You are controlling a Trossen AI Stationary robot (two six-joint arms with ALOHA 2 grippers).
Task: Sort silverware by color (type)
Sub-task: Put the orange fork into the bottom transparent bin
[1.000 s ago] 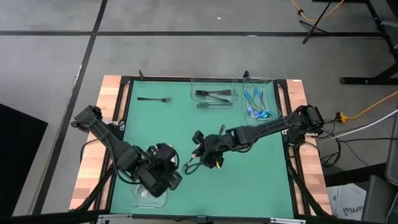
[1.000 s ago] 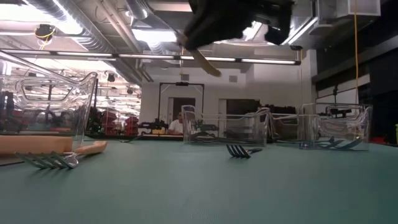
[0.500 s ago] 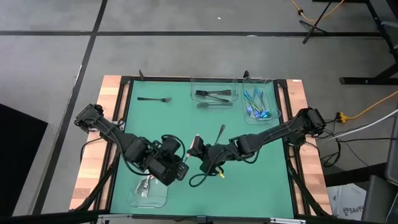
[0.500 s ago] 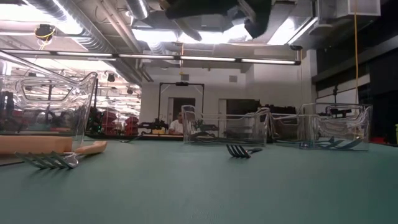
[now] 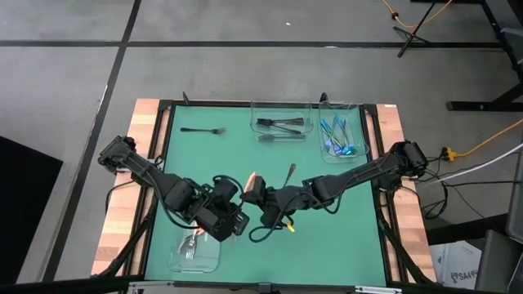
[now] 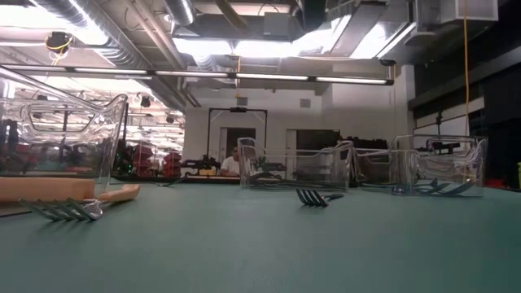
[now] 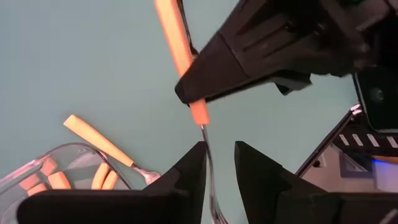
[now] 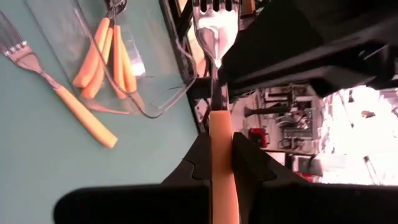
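My right gripper (image 5: 252, 193) is shut on an orange-handled fork (image 7: 180, 56) above the table's middle. The fork's silver neck (image 7: 209, 158) runs down between the fingers of my left gripper (image 7: 219, 155), which stands open just left of the right one (image 5: 237, 206); whether the neck touches a finger, I cannot tell. Another orange-handled fork (image 7: 102, 144) lies flat on the mat beside the near-left clear tray (image 5: 184, 260), which holds several more. Two black forks (image 5: 203, 130) (image 5: 290, 174) lie on the mat. My right gripper pinches the fork's orange handle (image 7: 194, 102) between its two fingers, close to the end where the silver neck begins. The fingers (image 7: 249, 53) lie across the handle. The fork is lifted clear of the table, tilted, its head (image 8: 215, 25) toward my left gripper.
A clear tray with black forks (image 5: 280, 124) stands at the far middle and one with blue utensils (image 5: 339, 137) at the far right. In the low view one black fork (image 6: 313, 197) lies mid-table before these trays. Open green mat lies near right.
My left gripper has moved only slightly, toward the right gripper. My right gripper has rolled and tipped upward, rising out of the low view, and has turned the held fork so its orange handle points toward the far edge.
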